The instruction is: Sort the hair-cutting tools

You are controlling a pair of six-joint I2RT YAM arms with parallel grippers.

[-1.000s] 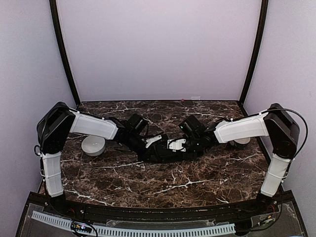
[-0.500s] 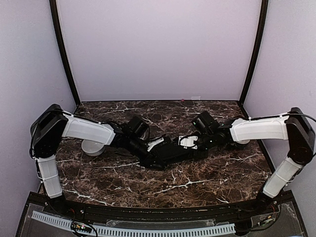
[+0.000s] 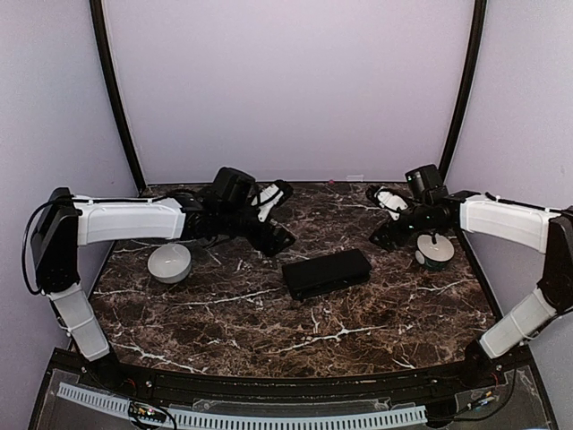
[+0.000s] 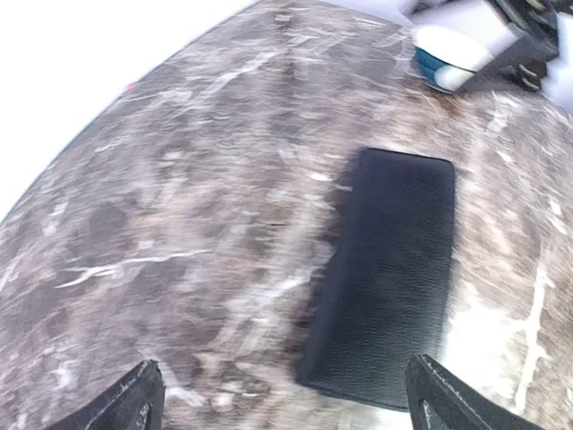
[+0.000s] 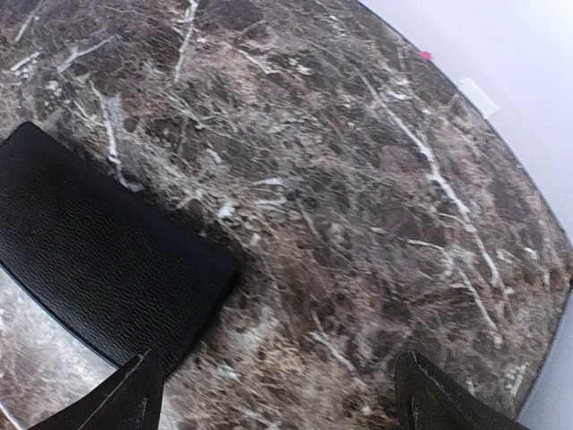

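Note:
The flat black case (image 3: 327, 272) lies shut on the marble table, with neither gripper touching it. My left gripper (image 3: 279, 217) hangs open above and to the left of it. In the left wrist view the case (image 4: 394, 278) lies below the wide-apart jaws of that gripper (image 4: 286, 412). My right gripper (image 3: 376, 218) is open too, raised to the case's upper right. The right wrist view has the case's corner (image 5: 98, 260) by the left finger of this gripper (image 5: 279, 403). No hair-cutting tools show plainly. Something dark shows at the right bowl (image 3: 435, 250), too small to tell.
A white bowl (image 3: 169, 262) stands at the left, below my left forearm. The right bowl (image 4: 452, 58) sits under my right forearm near the table's right edge. Black frame posts and pale walls close in the table (image 3: 269, 322) behind and at both sides.
Both grippers were low together at the case a second ago. They have since let go, opened wide, lifted and drawn apart toward the back, leaving the case lying shut.

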